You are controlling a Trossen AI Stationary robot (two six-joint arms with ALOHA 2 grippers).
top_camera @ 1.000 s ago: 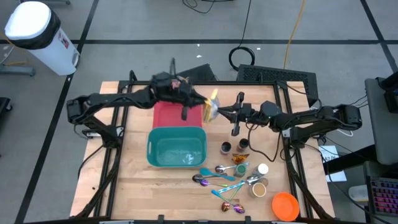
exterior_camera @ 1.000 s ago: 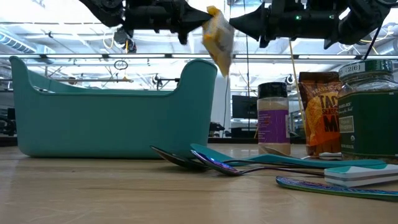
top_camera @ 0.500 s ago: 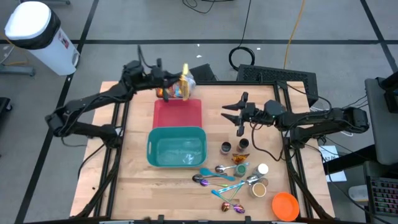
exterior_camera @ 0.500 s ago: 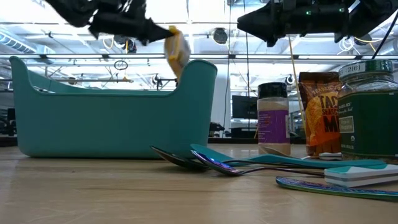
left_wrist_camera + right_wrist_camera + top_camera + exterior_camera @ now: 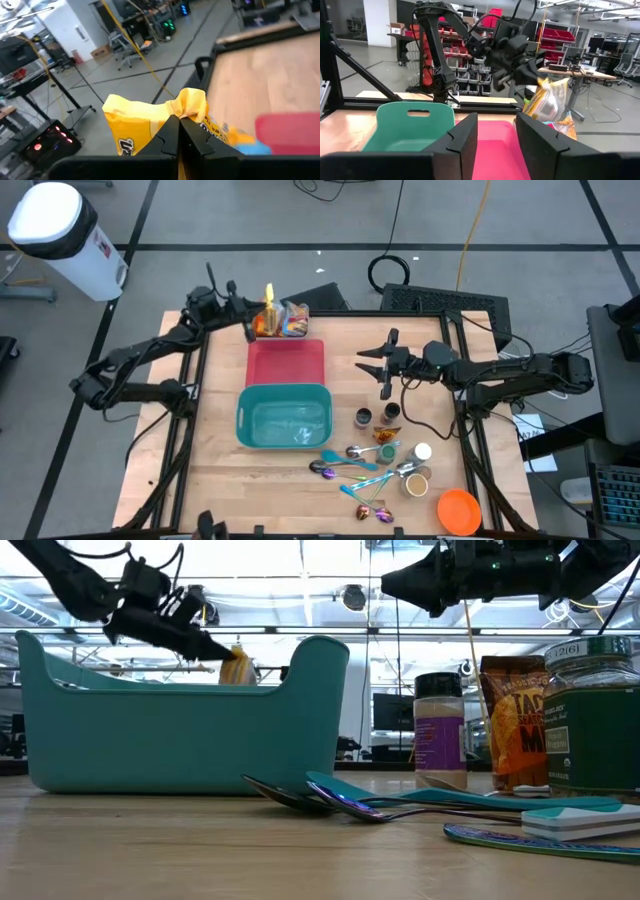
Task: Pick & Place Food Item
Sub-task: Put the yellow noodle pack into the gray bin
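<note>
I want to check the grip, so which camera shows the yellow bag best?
The left wrist view: the left gripper pinches the yellow bag's crumpled top up close. The high view shows it small at the table's far edge; low view hides most behind the teal bin; right wrist shows it distant.

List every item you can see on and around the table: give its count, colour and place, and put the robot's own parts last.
Snack bag: one, yellow, held above the table's far edge.
Second packet: one, multicoloured, far edge, beside the snack bag.
Tray: one, red, far centre.
Bin: one, teal, centre.
Jars: several, dark, right of the bin.
Spoons: several, mixed colours, near the front edge.
Bowl: one, orange, front right corner.
Trash can: one, white with a black band, on the floor.
Left gripper: shut on the snack bag.
Right gripper: open, empty, right of the tray.
</note>
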